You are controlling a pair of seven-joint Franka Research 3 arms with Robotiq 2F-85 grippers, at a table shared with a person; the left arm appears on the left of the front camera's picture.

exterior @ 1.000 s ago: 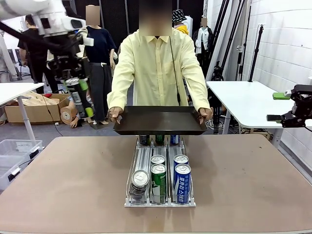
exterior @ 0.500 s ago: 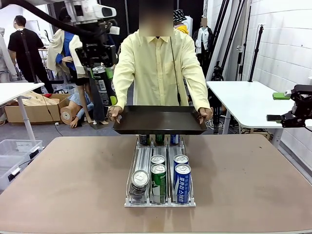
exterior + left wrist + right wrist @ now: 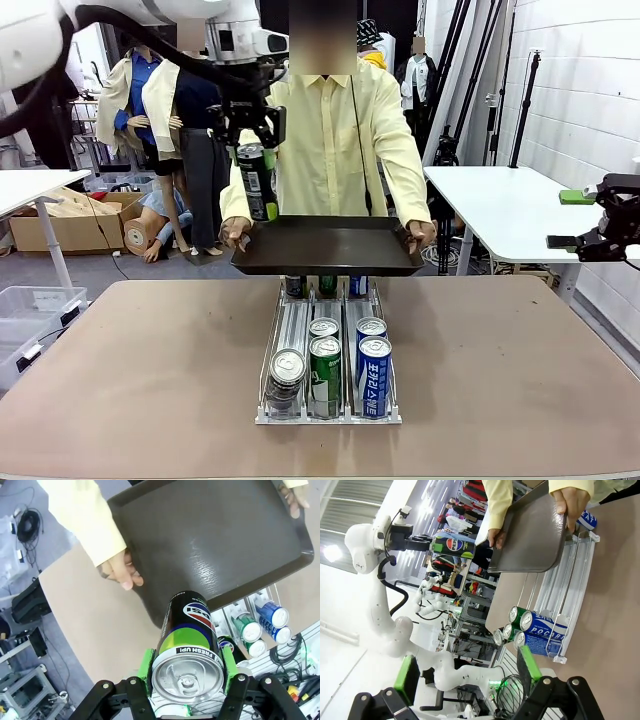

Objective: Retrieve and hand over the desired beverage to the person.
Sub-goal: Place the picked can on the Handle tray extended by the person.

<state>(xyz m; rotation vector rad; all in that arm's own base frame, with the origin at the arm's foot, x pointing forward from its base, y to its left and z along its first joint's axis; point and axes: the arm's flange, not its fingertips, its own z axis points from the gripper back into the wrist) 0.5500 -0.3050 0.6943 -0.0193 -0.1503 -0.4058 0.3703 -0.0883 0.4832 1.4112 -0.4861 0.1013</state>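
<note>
1. Pepsi can (image 3: 257, 182) hangs in the air over the left edge of the tray (image 3: 330, 250) that the person (image 3: 320, 140) holds out.
2. My left gripper (image 3: 187, 666) pinches the can tight by its sides. My right gripper (image 3: 467, 672) is spread wide with nothing in it.
3. If I let go here, I think the can may hit the rim, tip and roll off.
4. The person's hand (image 3: 236, 232) is close under it, so I could bump it going down.

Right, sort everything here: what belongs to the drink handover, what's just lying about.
In the job: Pepsi can, robot's left hand shut on it, dark tray, the person holding it.
Lying about: can rack and its cans, open right hand, cardboard box.
</note>
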